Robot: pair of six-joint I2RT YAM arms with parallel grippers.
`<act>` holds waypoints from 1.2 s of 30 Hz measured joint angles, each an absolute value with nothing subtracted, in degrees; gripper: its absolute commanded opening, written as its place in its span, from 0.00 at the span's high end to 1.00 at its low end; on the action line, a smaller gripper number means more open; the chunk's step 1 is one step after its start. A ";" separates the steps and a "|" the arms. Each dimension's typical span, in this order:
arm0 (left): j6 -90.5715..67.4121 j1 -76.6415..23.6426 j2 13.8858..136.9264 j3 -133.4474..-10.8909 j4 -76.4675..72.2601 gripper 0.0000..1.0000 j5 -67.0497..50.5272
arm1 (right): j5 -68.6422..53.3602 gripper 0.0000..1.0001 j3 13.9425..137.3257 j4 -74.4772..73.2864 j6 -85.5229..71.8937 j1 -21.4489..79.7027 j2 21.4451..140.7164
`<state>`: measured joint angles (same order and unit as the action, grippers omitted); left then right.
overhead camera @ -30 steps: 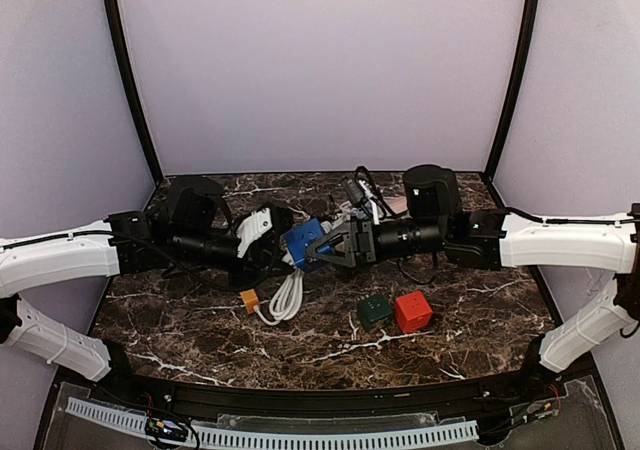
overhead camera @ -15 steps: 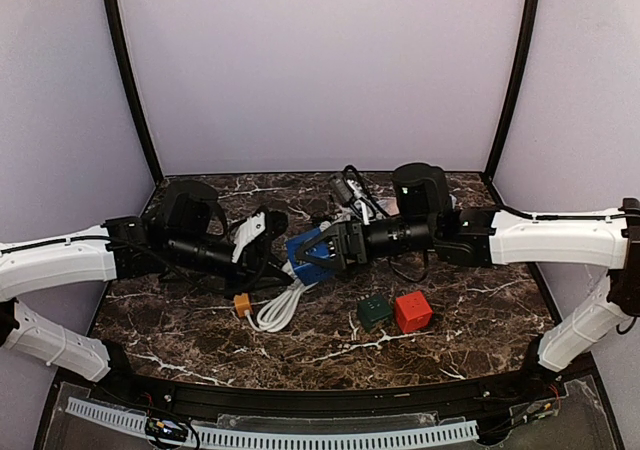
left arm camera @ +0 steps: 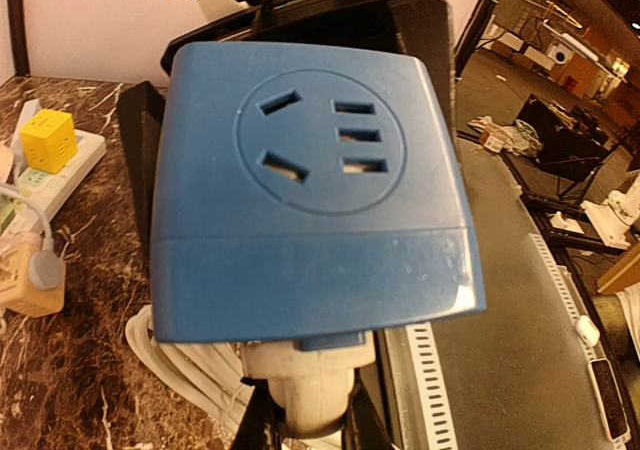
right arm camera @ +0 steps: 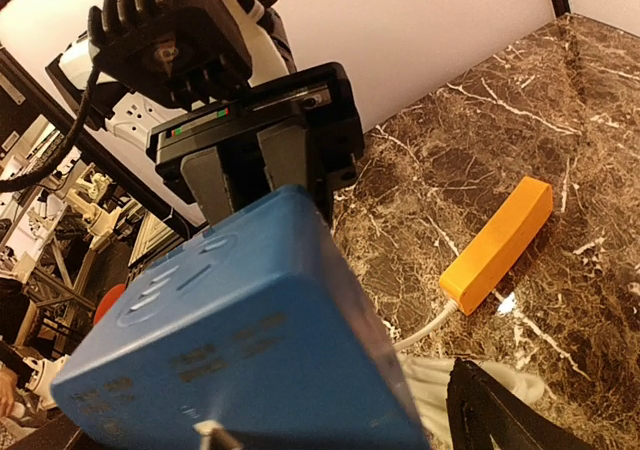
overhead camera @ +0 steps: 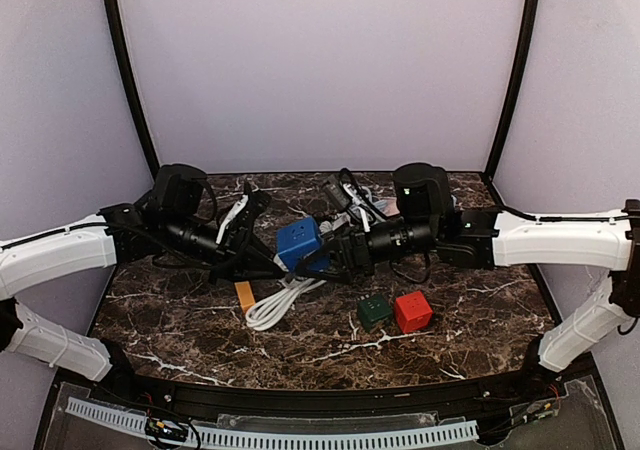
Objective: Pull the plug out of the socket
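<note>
Blue-plastic and cube-shaped, the socket (overhead camera: 298,240) appears held just above the middle of the dark marble-patterned table (overhead camera: 480,340), between the two arms. The right gripper (overhead camera: 325,252) reaches in from the right and is clamped on the cube, its black jaws pressed against two opposite sides. The rounded white plug (left arm camera: 300,395) is seated in one face of the socket, with no gap visible between plug and plastic, so I judge it not yet out. The left gripper (left arm camera: 305,430) is closed down narrow around that plug, one finger on each side of its body. What the pull turns on is the plug's axis. The axis runs out of the cube face that looks toward the left arm, roughly along the line joining the two wrists, so the left arm is the one placed to draw it. A straight withdrawal along that line, away from the right gripper, should free the pins, whereas a sideways tug would likely bind them. The coiled white cable (overhead camera: 282,302) trails from the plug onto the table, to the end of a small orange rectangular block (right arm camera: 498,240), with slack enough, I think, not to resist.
</note>
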<state>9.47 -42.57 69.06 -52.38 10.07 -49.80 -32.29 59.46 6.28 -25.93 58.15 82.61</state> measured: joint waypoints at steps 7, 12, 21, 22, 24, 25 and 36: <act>9.96 -42.48 71.53 -55.35 12.82 0.99 -57.65 | -30.76 0.07 61.41 4.93 -21.02 58.30 81.10; 10.17 -42.48 72.99 -55.68 14.92 0.99 -60.31 | -31.09 0.10 63.24 4.10 -18.61 58.39 81.10; 10.20 -42.48 73.45 -55.92 15.88 0.99 -60.62 | -36.38 0.13 65.30 4.12 -18.11 58.41 82.63; 10.09 -42.48 73.45 -55.92 15.88 0.99 -60.62 | -36.69 0.13 65.28 4.08 -18.15 58.46 82.96; 9.98 -42.48 73.45 -55.92 15.81 0.99 -60.64 | -37.45 0.14 65.28 3.86 -18.33 58.50 83.64; 9.91 -42.48 73.45 -55.92 15.75 0.99 -60.64 | -37.65 0.16 65.28 3.77 -18.37 58.52 83.83; 9.32 -42.48 73.45 -55.92 15.16 0.99 -60.75 | -39.35 0.44 65.30 3.88 -19.38 58.63 84.47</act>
<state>9.32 -42.48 73.45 -55.92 15.16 -60.75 -39.35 65.30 3.88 -19.38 58.63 84.47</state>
